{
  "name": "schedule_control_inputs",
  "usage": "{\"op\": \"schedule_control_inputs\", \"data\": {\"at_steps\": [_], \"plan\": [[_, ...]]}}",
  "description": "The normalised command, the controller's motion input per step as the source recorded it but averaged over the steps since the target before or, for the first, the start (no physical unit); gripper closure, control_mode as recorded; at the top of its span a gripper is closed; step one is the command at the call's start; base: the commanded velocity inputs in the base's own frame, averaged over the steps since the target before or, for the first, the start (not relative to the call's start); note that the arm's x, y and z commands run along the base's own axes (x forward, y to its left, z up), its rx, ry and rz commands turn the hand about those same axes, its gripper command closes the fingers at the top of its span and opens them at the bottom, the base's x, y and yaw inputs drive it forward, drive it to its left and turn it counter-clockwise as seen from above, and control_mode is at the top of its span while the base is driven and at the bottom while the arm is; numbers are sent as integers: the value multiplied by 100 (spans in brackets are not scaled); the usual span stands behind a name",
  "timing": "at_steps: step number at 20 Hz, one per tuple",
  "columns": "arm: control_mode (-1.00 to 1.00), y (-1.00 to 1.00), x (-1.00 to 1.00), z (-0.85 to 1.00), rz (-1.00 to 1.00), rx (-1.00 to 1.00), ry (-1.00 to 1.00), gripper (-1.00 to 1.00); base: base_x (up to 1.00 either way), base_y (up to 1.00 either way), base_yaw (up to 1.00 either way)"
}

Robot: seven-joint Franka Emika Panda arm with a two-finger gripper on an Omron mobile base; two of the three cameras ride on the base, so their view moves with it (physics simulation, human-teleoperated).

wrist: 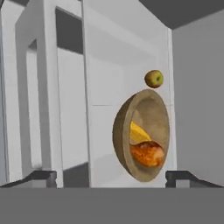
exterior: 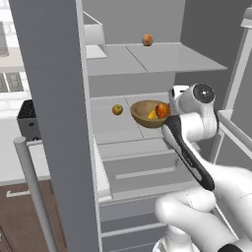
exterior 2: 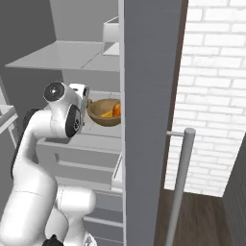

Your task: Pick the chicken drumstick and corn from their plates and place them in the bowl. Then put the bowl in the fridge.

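Dark fingers (wrist: 43,177) stand spread wide, holding nothing, just near of the wooden bowl (wrist: 142,135). It rests on the fridge's (exterior: 54,123) middle shelf (exterior: 110,129), with the chicken drumstick (wrist: 148,154) and corn (wrist: 138,133) inside, an apple (exterior: 117,109) to its left. Placing looks finished; next likely calls for withdrawing clear.

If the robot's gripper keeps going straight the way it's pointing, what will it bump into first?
Probably the bowl. In the hand view it sits straight ahead of the open gripper, on the fridge shelf, holding the chicken drumstick and corn. How far away it is isn't clear.
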Motion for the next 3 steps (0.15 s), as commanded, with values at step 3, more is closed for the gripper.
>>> {"op": "schedule_control_inputs", "data": {"at_steps": [3], "plan": [[-100,10,-63,0,0,0,17,-100,0,0,0]]}}
